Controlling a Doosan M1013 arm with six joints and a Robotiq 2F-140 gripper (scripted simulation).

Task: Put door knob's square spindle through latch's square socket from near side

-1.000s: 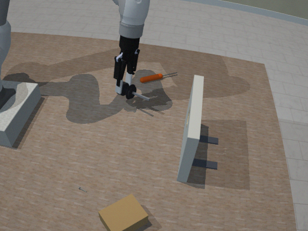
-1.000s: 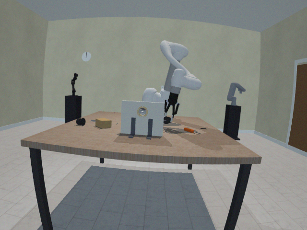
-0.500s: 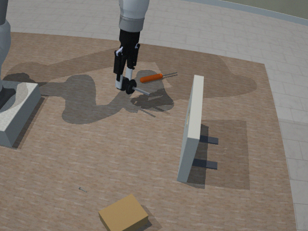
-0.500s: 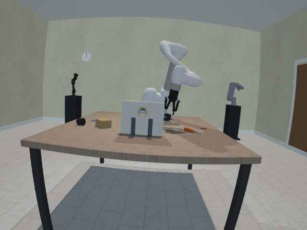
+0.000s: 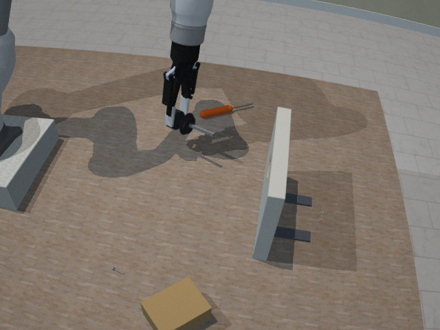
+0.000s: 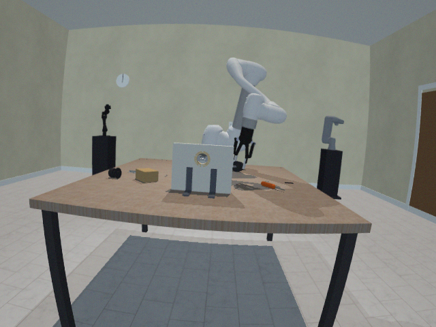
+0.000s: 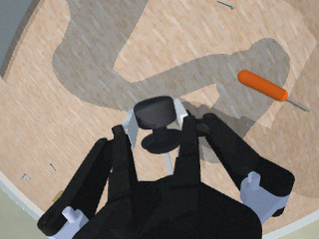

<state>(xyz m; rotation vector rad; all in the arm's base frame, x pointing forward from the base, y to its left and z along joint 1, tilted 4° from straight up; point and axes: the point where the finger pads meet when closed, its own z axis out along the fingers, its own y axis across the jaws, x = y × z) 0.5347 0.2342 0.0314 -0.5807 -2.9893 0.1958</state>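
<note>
1. While the arm hangs over the wooden table point(image 5: 106, 220), the pincer point(image 5: 179, 120) is clenched on the black door knob point(image 5: 185, 123), which is held off the surface.
2. From the top view, the knob's grey square spindle point(image 5: 203, 130) sticks out sideways from the pincer toward the upright white panel point(image 5: 276, 170), which stands well apart from it.
3. An orange-handled screwdriver point(image 5: 216, 111) lies just past the pincer on the tabletop, near the knob but not touching it.
4. Only the exterior view shows the panel's far face, with the round brass-rimmed latch point(image 6: 202, 159) near its top and two dark braces point(image 6: 212, 182) propping it.
5. The wrist view alone shows the pale pads point(image 7: 131, 123) pressed on either side of the knob point(image 7: 155, 112), with the round plate point(image 7: 162, 141) below it.
6. Well away from the pincer sit a tan block point(image 5: 176, 305) and a small screw point(image 5: 117, 271); the grey base block point(image 5: 28, 166) lies off to its other side.
7. Around the table are pale floor tiles, olive walls, a wall clock point(image 6: 122, 80) and two dark pedestals point(image 6: 103, 153).
</note>
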